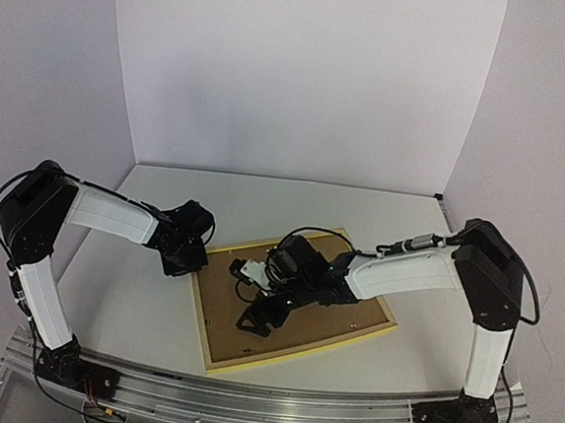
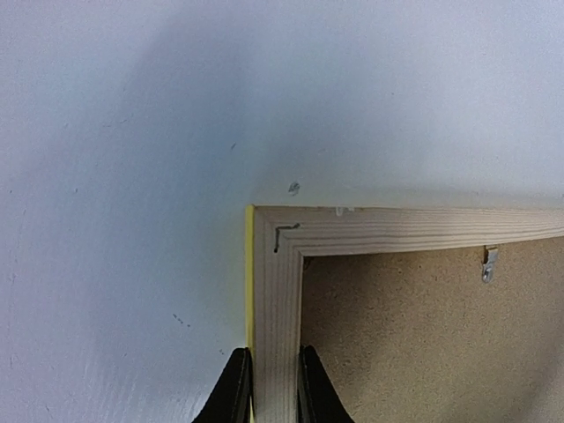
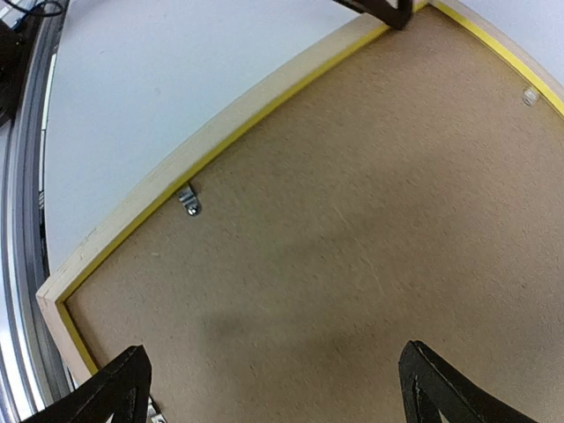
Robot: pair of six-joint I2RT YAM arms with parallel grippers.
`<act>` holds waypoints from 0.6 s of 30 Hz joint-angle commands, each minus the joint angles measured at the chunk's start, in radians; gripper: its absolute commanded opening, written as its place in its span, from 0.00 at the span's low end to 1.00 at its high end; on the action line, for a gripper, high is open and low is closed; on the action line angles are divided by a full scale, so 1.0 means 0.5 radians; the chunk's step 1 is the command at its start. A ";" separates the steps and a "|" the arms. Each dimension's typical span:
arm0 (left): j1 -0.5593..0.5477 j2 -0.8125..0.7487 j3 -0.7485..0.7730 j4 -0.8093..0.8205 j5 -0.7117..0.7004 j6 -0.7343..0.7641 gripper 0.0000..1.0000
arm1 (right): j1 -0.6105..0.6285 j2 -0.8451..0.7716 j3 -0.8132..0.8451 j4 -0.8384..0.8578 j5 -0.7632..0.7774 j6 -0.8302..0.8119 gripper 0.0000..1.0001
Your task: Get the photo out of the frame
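Frame (image 1: 295,356) face down, backing board (image 3: 352,220) in place. Left gripper (image 2: 273,381): jaws clamped on the frame rail between them. Right gripper (image 3: 273,388): jaws wide apart over the board, retaining clip (image 3: 189,202) ahead of them. Photo (hidden beneath) not yet removed.

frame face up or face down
Face down: the frame shows its bare wood back, with the brown backing board and a metal clip uppermost.
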 commanded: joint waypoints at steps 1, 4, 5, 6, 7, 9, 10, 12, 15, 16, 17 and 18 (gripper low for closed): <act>-0.004 -0.088 -0.169 -0.163 0.001 -0.172 0.00 | 0.075 0.188 0.195 0.168 0.062 -0.121 0.94; -0.005 -0.101 -0.197 -0.158 0.004 -0.191 0.00 | 0.113 0.261 0.250 0.169 0.103 -0.163 0.94; -0.006 -0.101 -0.203 -0.152 0.009 -0.195 0.00 | 0.130 0.278 0.264 0.169 0.115 -0.175 0.94; -0.006 -0.101 -0.211 -0.145 0.013 -0.203 0.00 | 0.146 0.299 0.280 0.171 0.126 -0.186 0.94; -0.006 -0.103 -0.220 -0.136 0.017 -0.217 0.00 | 0.164 0.326 0.302 0.173 0.135 -0.198 0.94; -0.008 -0.108 -0.243 -0.120 0.025 -0.237 0.00 | 0.212 0.386 0.340 0.174 0.198 -0.241 0.94; -0.007 -0.110 -0.250 -0.114 0.027 -0.252 0.00 | 0.234 0.417 0.360 0.173 0.246 -0.264 0.94; -0.006 -0.112 -0.261 -0.098 0.037 -0.262 0.00 | 0.256 0.457 0.385 0.173 0.282 -0.276 0.94; -0.006 -0.109 -0.264 -0.093 0.060 -0.275 0.00 | 0.259 0.511 0.427 0.175 0.301 -0.231 0.94; -0.006 -0.111 -0.261 -0.100 0.071 -0.284 0.00 | 0.259 0.530 0.444 0.175 0.311 -0.216 0.94; -0.006 -0.117 -0.264 -0.102 0.076 -0.293 0.00 | 0.259 0.547 0.457 0.177 0.326 -0.194 0.94; -0.007 -0.126 -0.271 -0.100 0.078 -0.303 0.00 | 0.259 0.563 0.472 0.179 0.357 -0.167 0.94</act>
